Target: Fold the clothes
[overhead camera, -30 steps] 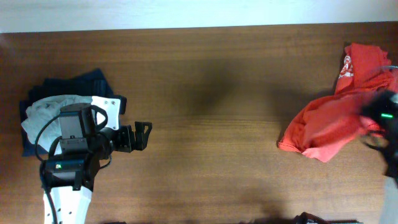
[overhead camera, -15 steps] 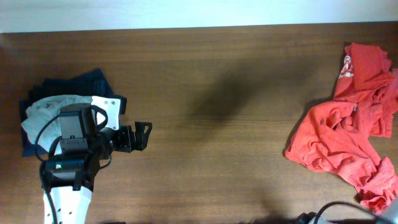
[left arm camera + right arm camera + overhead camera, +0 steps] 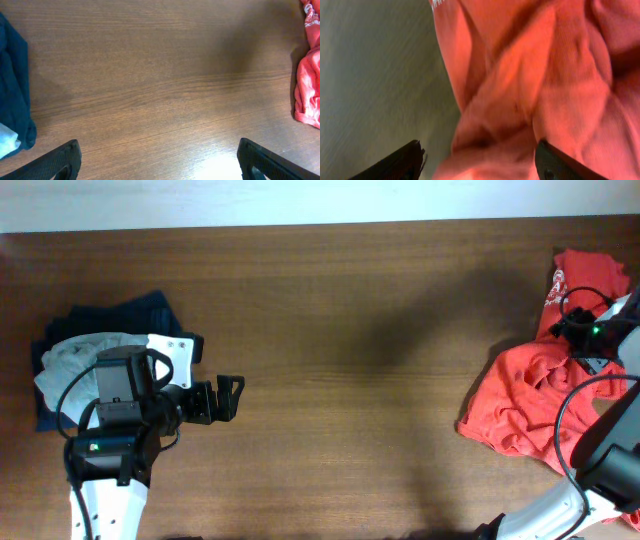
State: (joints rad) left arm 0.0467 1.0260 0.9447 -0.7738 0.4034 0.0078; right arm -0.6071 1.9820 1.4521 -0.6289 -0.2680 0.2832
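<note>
Back in view since half a second ago: right gripper (image 3: pixel 480 162), fingers apart, directly above the crumpled orange-red T-shirts (image 3: pixel 530 400), cloth filling the gap between them. Well across the counter (image 3: pixel 350 380) from left gripper (image 3: pixel 160 165), also spread wide; nearer by far to the right one

T-shirts (image 3: pixel 520 408) far R, garment pile (image 3: pixel 122 318) far L

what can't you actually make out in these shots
- Overhead: the orange-red T-shirts run off the right edge and the right arm covers part, so their count is unclear.
- Overhead: the white print is too small to read.
- Overhead: the left arm hides much of the grey garment and navy garment.
- Right wrist: blurred; whether the right claw touches the cloth cannot be told.
</note>
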